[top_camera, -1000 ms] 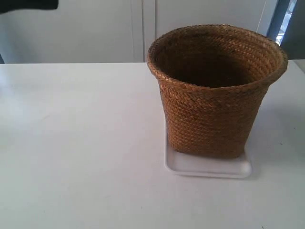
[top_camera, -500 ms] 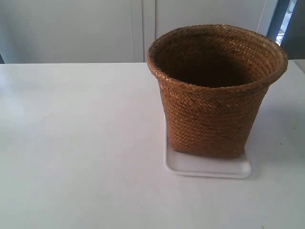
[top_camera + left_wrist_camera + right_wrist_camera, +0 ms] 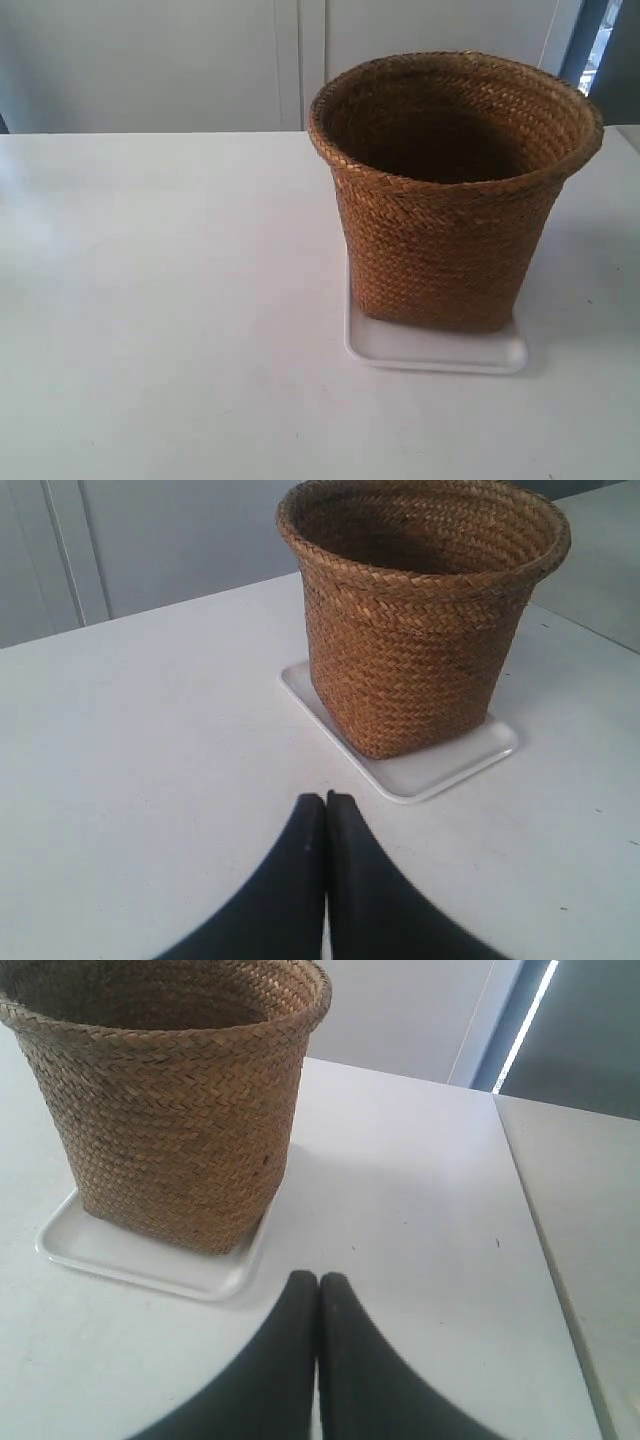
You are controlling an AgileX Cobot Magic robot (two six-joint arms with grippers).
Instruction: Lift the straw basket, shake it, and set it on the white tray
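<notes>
The straw basket (image 3: 450, 190) stands upright on the white tray (image 3: 435, 352), its base inside the tray's rim. The left wrist view shows the same basket (image 3: 415, 610) on the tray (image 3: 430, 775), with my left gripper (image 3: 326, 800) shut and empty over the table, a short way from the tray's edge. Seen from the right wrist, the basket (image 3: 170, 1090) and tray (image 3: 150, 1265) lie beyond my right gripper (image 3: 318, 1278), also shut with nothing in it. Neither gripper shows in the exterior view.
A white table (image 3: 170, 300) carries the tray. Pale cabinet doors (image 3: 200, 60) stand behind it. In the right wrist view a seam (image 3: 545, 1250) separates this table from a second surface beside it.
A dark arm part at the exterior view's top left corner one second ago has gone out of view. The basket and tray have not moved.
</notes>
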